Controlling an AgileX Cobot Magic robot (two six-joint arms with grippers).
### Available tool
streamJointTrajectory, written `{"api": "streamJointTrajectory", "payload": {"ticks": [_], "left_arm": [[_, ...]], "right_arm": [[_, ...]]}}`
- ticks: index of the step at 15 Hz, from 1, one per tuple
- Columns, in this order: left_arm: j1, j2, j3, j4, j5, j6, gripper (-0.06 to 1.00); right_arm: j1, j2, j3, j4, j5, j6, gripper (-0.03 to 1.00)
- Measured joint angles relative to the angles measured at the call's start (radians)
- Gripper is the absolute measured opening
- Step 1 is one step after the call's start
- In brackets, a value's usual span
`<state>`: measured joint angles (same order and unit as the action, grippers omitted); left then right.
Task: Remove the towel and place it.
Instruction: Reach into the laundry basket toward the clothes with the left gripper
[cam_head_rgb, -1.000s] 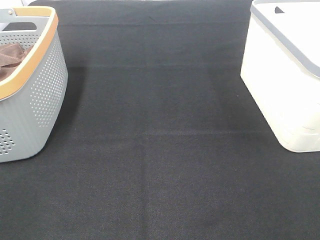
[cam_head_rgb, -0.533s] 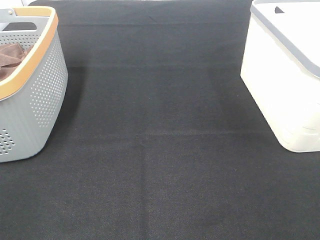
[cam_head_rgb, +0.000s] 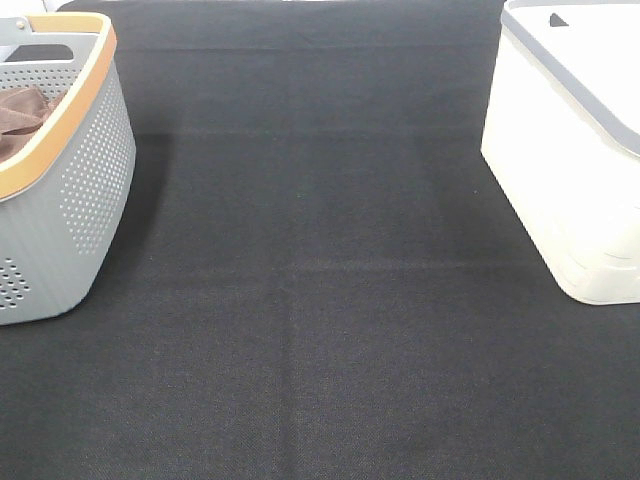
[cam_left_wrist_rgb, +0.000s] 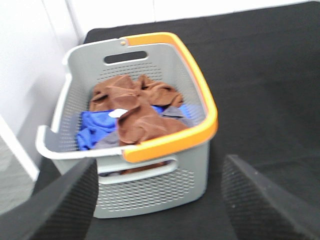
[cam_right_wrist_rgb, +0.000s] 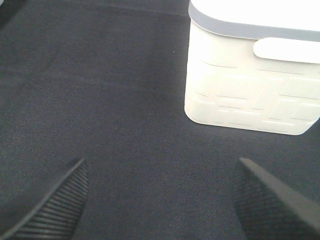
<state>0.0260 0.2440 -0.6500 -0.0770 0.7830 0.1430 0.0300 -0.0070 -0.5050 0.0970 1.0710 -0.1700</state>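
Note:
A brown towel (cam_left_wrist_rgb: 137, 110) lies crumpled on top of blue and grey cloth inside a grey perforated basket (cam_left_wrist_rgb: 150, 187) with an orange handle. The towel's edge also shows in the exterior high view (cam_head_rgb: 22, 112), inside the basket (cam_head_rgb: 85, 190) at the far left. My left gripper (cam_left_wrist_rgb: 160, 200) is open and empty, its fingers (cam_left_wrist_rgb: 55, 205) spread wide in front of the basket, apart from it. My right gripper (cam_right_wrist_rgb: 160, 200) is open and empty above the black mat, short of a white bin (cam_right_wrist_rgb: 250, 85). Neither gripper shows in the exterior high view.
The white bin with a grey rim (cam_head_rgb: 570, 150) stands at the right edge of the black mat (cam_head_rgb: 320, 300). A white wall (cam_left_wrist_rgb: 30, 60) stands beside and behind the grey basket.

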Motion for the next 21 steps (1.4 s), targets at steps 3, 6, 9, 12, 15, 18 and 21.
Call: {"api": "streamJointTrajectory", "payload": {"ticks": [3,6,9,12,15,18,21], "left_arm": [[0.000,0.340,-0.164,0.121,-0.016,-0.076,0.67],[0.000,0.611,-0.302,0.230,-0.004,-0.200,0.67],[0.000,0.785,-0.388,0.277,0.015,-0.233,0.67],[0.002,1.058,-0.520,0.302,0.038,-0.240,0.67],[0.025,1.284,-0.655,0.302,0.067,-0.270,0.67],[0.026,1.472,-0.804,0.302,0.096,-0.288,0.67],[0.026,1.640,-0.965,0.276,0.141,-0.289,0.67]], "right_arm": [[0.000,0.000,0.000,0.000,0.000,0.000,0.75],[0.000,0.000,0.000,0.000,0.000,0.000,0.75],[0.000,0.000,0.000,0.000,0.000,0.000,0.75],[0.000,0.000,0.000,0.000,0.000,0.000,0.75],[0.000,0.000,0.000,0.000,0.000,0.000,0.75],[0.000,0.000,0.000,0.000,0.000,0.000,0.75],[0.000,0.000,0.000,0.000,0.000,0.000,0.75]]}}
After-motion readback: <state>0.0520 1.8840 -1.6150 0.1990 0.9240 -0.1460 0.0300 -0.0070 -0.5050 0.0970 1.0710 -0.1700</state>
